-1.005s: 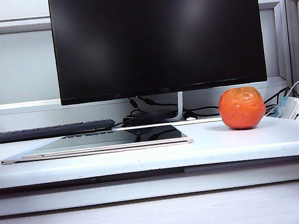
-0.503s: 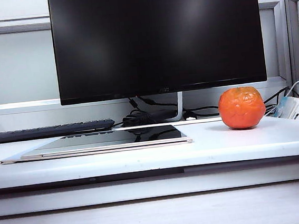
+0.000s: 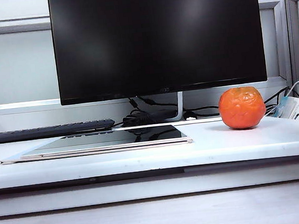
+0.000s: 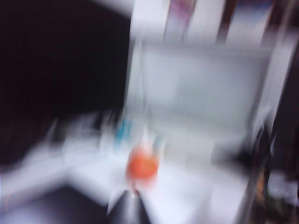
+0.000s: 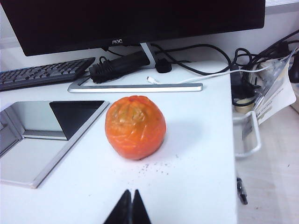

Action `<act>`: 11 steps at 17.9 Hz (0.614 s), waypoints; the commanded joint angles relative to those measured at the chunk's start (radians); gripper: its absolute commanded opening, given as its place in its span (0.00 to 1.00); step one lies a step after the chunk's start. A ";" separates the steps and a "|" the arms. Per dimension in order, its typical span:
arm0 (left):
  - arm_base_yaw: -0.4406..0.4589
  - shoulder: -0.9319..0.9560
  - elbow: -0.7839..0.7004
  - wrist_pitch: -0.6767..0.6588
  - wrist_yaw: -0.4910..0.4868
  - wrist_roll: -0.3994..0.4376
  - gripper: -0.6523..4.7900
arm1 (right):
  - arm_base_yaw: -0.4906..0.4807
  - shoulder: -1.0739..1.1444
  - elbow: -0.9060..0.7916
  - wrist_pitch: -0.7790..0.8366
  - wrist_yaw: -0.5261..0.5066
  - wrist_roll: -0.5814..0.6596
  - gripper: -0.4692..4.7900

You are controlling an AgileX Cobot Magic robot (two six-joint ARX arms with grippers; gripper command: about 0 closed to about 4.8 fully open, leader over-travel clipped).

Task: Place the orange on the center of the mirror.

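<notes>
Plainly, you have a round, bumpy-skinned, slightly glossy orange-red fruit, the orange [image 5: 135, 127], sitting on the white tabletop [image 5: 196, 163] just beside the thin rectangular mirror with its pale gold rim [image 5: 46, 140], not touching it. In the exterior view the orange [image 3: 242, 108] stands to the right of the mirror [image 3: 104, 141], in front of the big black monitor [image 3: 157, 37].

Expect it to be light and fairly firm, though whether the skin gives under pressure you cannot tell by looking. It is round enough to roll and shiny enough to slip, so take it across its widest middle, jaws well apart and level. The mirror looks fragile, so set the fruit down softly.

Your right gripper [image 5: 132, 207] hangs just short of the orange, tips pressed together and holding nothing. Your left gripper [image 4: 129, 205] shows only as a dark blur aimed toward the orange [image 4: 142, 165]; you cannot tell how its jaws stand.

The monitor's lower bezel reads "AOC" [image 5: 117, 41]. The print on the packet [image 5: 273, 95] by the cables is too small to read.
</notes>
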 commanded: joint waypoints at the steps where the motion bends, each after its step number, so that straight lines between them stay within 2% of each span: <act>1: -0.118 0.001 0.001 -0.021 -0.363 0.047 0.23 | -0.001 0.000 -0.007 0.061 0.000 0.066 0.09; 2: -0.154 0.002 0.003 -0.081 -0.407 0.092 0.12 | -0.001 0.000 -0.007 0.074 0.003 0.079 0.09; 4: -0.231 0.040 0.003 -0.206 -0.394 0.247 0.11 | -0.001 0.000 -0.007 0.117 0.005 0.078 0.09; 5: -0.261 0.065 0.002 -0.224 -0.413 0.298 0.11 | -0.001 0.000 -0.007 0.134 0.005 0.078 0.09; 6: -0.294 0.097 0.003 -0.229 -0.480 0.334 0.11 | -0.001 0.000 -0.007 0.158 0.005 0.078 0.09; 7: -0.337 0.154 0.003 -0.238 -0.619 0.342 0.11 | -0.001 0.000 -0.007 0.192 0.006 0.078 0.09; 8: -0.368 0.213 0.002 -0.248 -0.661 0.343 0.11 | -0.001 0.000 -0.007 0.202 0.006 0.078 0.09; 11: -0.382 0.302 0.002 -0.251 -0.660 0.342 0.11 | 0.000 0.000 -0.007 0.199 0.005 0.080 0.09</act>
